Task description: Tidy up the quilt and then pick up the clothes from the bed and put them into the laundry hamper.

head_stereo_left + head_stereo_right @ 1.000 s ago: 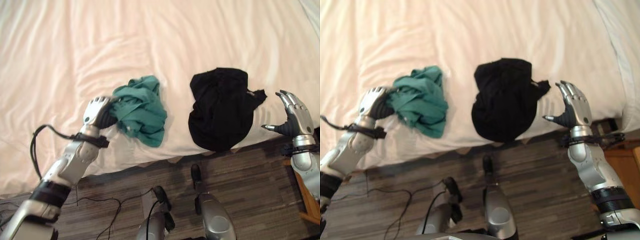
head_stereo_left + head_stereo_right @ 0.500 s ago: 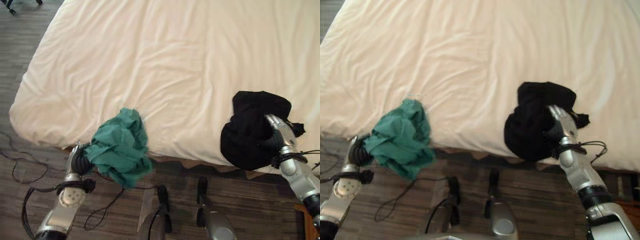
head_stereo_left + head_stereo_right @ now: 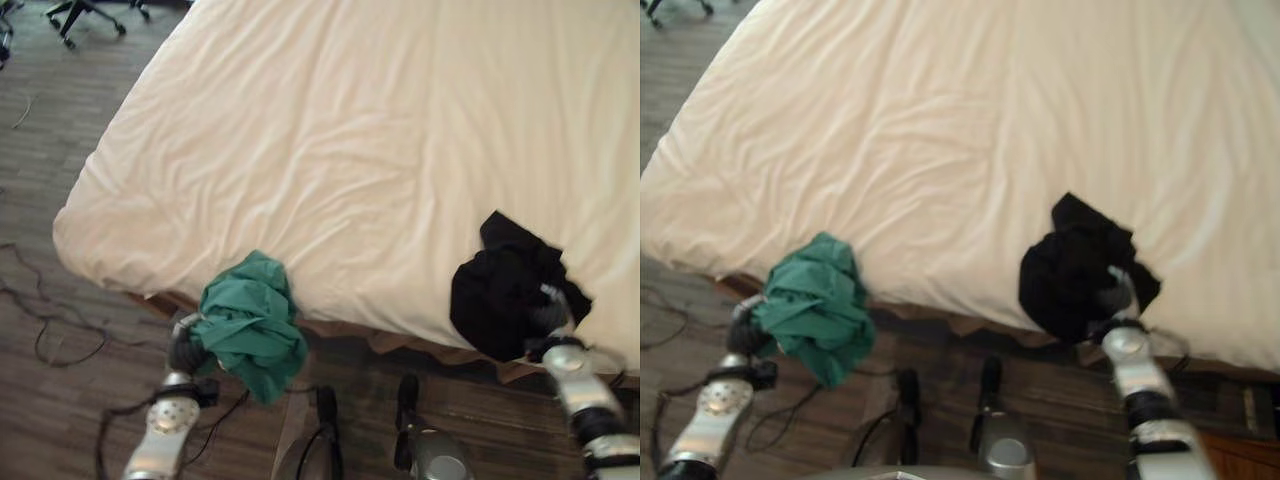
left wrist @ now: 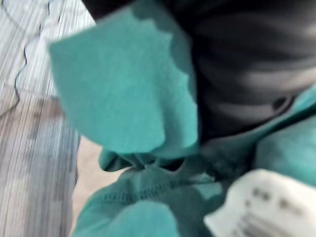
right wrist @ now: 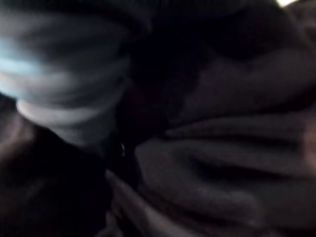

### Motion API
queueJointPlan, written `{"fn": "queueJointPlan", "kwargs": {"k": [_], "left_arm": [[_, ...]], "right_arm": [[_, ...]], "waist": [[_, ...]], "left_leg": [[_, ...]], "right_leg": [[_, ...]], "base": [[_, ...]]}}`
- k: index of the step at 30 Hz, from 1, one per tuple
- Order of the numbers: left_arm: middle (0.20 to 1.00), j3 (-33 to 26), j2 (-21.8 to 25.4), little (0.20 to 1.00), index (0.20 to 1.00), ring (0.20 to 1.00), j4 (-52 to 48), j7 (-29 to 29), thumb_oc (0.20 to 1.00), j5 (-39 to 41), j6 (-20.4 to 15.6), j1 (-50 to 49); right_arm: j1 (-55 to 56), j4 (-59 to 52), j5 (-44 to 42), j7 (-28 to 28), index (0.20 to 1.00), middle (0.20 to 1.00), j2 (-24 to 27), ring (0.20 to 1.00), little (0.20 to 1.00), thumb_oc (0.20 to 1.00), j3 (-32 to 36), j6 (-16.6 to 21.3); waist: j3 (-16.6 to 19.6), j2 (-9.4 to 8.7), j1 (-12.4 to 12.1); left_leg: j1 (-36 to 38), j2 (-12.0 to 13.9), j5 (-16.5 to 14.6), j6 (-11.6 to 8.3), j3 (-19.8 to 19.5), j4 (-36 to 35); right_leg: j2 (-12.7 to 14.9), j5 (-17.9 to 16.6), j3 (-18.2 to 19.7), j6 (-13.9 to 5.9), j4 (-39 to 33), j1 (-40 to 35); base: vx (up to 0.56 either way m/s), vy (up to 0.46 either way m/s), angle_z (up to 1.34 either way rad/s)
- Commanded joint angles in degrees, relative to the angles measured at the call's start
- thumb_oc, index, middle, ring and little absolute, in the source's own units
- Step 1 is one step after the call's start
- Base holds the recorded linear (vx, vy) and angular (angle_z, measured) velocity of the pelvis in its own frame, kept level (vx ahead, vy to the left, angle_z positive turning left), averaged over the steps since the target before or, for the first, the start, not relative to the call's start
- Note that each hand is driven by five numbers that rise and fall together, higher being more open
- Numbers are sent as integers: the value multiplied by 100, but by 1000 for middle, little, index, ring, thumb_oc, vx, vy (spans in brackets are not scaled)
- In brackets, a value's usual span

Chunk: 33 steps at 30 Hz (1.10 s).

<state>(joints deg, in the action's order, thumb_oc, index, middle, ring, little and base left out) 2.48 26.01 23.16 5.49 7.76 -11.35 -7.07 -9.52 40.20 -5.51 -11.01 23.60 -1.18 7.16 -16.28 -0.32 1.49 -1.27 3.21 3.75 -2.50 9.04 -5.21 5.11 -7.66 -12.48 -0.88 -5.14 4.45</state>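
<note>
At the lower left, my left hand (image 3: 186, 352) grips the crumpled teal cloth shirt (image 3: 246, 322), off the big cream bed quilt (image 3: 380, 150). At the lower right, my right hand (image 3: 553, 312) digs into the bunched black cloth garment (image 3: 500, 285) at the quilt's edge; I cannot tell its fingers.

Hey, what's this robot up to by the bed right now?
It is collecting clothes from the cream-white quilted bed. Its left hand grips a crumpled teal green garment, which hangs off the near edge of the bed above the dark wood floor. Its right hand is buried in a bunched black garment lying at the bed's near edge. No laundry hamper can be seen.
</note>
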Motion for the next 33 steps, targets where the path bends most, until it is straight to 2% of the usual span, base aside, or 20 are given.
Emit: {"fn": "queueJointPlan", "kwargs": {"k": [1,6,9,10,11,13,15,19,20,22,23,24,25,27,28,29,30,31,32,33], "left_arm": [[200,66,-17,200,200,200,147,-140,200,-225,-38,23],[200,6,-238,200,200,200,33,-274,200,4,116,-439],[200,-81,-340,200,200,200,-249,-242,200,98,114,-769],[200,-83,-339,200,200,200,-250,-242,200,98,115,-769],[200,-54,-373,200,200,200,-324,-156,200,168,34,-768],[200,-54,-379,200,200,200,-350,-146,200,210,3,-769],[200,-116,-456,200,200,200,-261,33,200,399,-126,-672],[200,-176,-464,200,200,200,-289,146,200,617,-300,-696],[200,-178,-464,200,200,200,-290,146,200,617,-299,-693],[200,-13,-434,200,200,200,-323,316,200,604,-395,-496],[200,154,-455,200,200,200,-417,505,200,617,-461,-222],[200,205,-458,200,200,200,-476,569,200,628,-481,-169],[200,215,-466,200,200,200,-535,621,200,662,-508,-147],[200,167,-441,200,200,200,-589,668,200,739,-548,-141],[200,172,-435,200,200,200,-594,668,200,743,-546,-144],[200,130,-451,200,200,200,-549,648,200,815,-549,-150],[200,134,-443,200,200,200,-550,645,200,819,-548,-153],[200,121,-457,200,200,200,-425,629,200,843,-493,-170],[200,121,-455,200,200,200,-425,629,200,844,-493,-172],[200,141,-479,200,200,200,-349,599,200,859,-425,-262]], "right_arm": [[825,131,-483,683,200,200,-506,200,200,200,-636,0],[1792,-442,-790,868,200,200,-734,200,200,200,-264,-6],[2365,-850,-799,973,200,200,-790,200,200,200,-10,78],[2364,-850,-799,973,200,200,-790,200,200,200,-11,77],[2378,-968,-775,936,200,200,-756,200,200,200,-132,154],[2321,-987,-762,958,200,200,-758,200,200,200,-246,169],[2000,-1070,-617,923,200,200,-663,200,200,200,-658,205],[1647,-1562,-427,912,200,200,-532,200,200,200,-1172,380],[1643,-1560,-427,912,200,200,-533,200,200,200,-1172,381],[1363,-1707,-263,681,200,200,-406,200,200,200,-1201,514],[1233,-1958,-113,333,200,200,-257,200,200,200,-919,623],[1223,-2062,-104,229,200,200,-246,200,200,200,-838,644],[1240,-2119,-107,148,200,200,-265,200,200,200,-785,650],[1260,-2152,-117,30,200,200,-322,200,200,200,-653,667],[1262,-2148,-116,28,200,200,-326,200,200,200,-650,670],[1275,-2110,-158,-35,200,200,-404,200,200,200,-592,615],[1279,-2108,-157,-36,200,200,-410,200,200,200,-589,614],[1390,-2028,-210,-38,200,200,-553,200,200,200,-575,551],[1391,-2029,-209,-38,200,200,-555,200,200,200,-576,551],[1620,-1923,-253,25,200,200,-728,200,200,200,-589,453]], "waist": [[449,-214,257],[549,-269,480],[471,-248,701],[486,-246,697],[526,-202,720],[552,-184,676],[613,-148,390],[522,-54,-136],[532,-54,-127],[442,22,-544],[449,23,-630],[488,-23,-530],[483,-44,-473],[542,-43,-480],[535,-43,-463],[634,-74,-602],[633,-78,-580],[717,-134,-680],[719,-136,-667],[793,-105,-754]], "left_leg": [[171,186,-350,-191,370,21],[378,252,-394,-159,577,21],[455,271,-403,-133,550,21],[433,275,-390,-135,555,21],[354,240,-383,-110,435,21],[336,217,-380,-100,382,21],[384,181,-377,-97,162,21],[288,148,-264,-146,-326,21],[266,148,-251,-146,-335,21],[-121,78,-4,-348,-801,21],[-429,213,79,-348,-283,26],[-385,388,-133,-311,393,76],[-382,536,-127,-280,974,135],[-248,809,-116,-306,1722,166],[-248,806,-115,-309,1699,169],[-74,943,-93,-386,1844,317],[-81,939,-94,-388,1814,327],[11,950,-148,-466,1642,415],[3,947,-149,-464,1627,419],[41,826,-211,-417,1311,273]], "right_leg": [[489,501,202,-882,278,-118],[406,587,316,-923,796,-40],[162,647,846,-1063,1441,144],[157,629,850,-1058,1430,164],[-8,827,1270,-936,1216,49],[-31,892,1287,-844,1084,-42],[-16,947,1107,-769,712,-373],[20,958,504,-752,309,-712],[19,945,495,-751,302,-698],[69,975,-143,-735,135,-776],[250,1014,-948,-743,48,-816],[348,1074,-1212,-784,47,-871],[423,1057,-1455,-767,51,-932],[573,937,-2055,-759,76,-1092],[572,936,-2081,-765,73,-1111],[756,765,-2537,-765,126,-1218],[759,764,-2567,-774,125,-1236],[942,675,-2900,-801,271,-1312],[944,676,-2915,-804,273,-1317],[1041,768,-3048,-866,625,-1368]], "base": [[17,80,-40],[-25,102,-38],[-53,32,-34],[-59,-8,-7],[-39,-10,-2],[14,-53,7],[112,-128,33],[32,-74,68],[-64,-38,90],[-200,-28,139],[-204,55,241],[-170,135,268],[-82,146,342],[-114,177,339],[-42,278,265],[4,195,162],[14,452,157],[12,257,226],[79,486,238],[140,377,204]]}}
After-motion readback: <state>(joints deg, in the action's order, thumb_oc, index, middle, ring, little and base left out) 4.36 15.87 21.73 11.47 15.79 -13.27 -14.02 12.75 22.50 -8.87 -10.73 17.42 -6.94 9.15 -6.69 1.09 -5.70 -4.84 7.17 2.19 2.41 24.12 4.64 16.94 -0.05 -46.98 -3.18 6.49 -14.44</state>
